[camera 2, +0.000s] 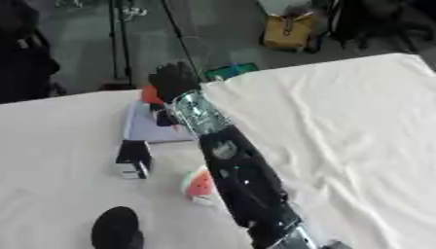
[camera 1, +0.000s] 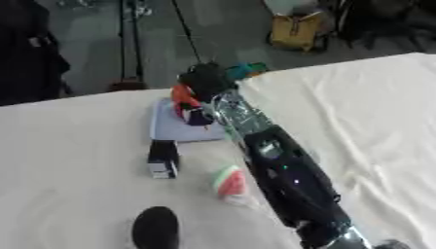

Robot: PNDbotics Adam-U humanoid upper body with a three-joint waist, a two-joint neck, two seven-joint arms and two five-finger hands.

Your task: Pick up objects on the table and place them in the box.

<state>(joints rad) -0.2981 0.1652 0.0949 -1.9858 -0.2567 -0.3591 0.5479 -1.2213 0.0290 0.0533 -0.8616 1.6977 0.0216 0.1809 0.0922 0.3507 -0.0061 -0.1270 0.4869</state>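
My right arm (camera 1: 285, 177) reaches from the lower right across the white table to the pale lavender box (camera 1: 170, 129). Its black hand (camera 2: 174, 78) hovers over the box's far edge. An orange and red thing (camera 1: 182, 96) with a dark blue part (camera 1: 198, 116) sits right against the hand, above the box; whether the hand holds it is hidden. On the cloth in front of the box lie a small black and white carton (camera 1: 163, 159) and a watermelon-slice toy (camera 1: 228, 181).
A dark rounded shape (camera 1: 156, 228) sits at the table's near edge, lower left. A teal item (camera 1: 247, 69) shows at the far table edge behind the hand. White cloth (camera 1: 366, 112) stretches to the right. Stands and a yellow bag (camera 1: 296, 31) are on the floor beyond.
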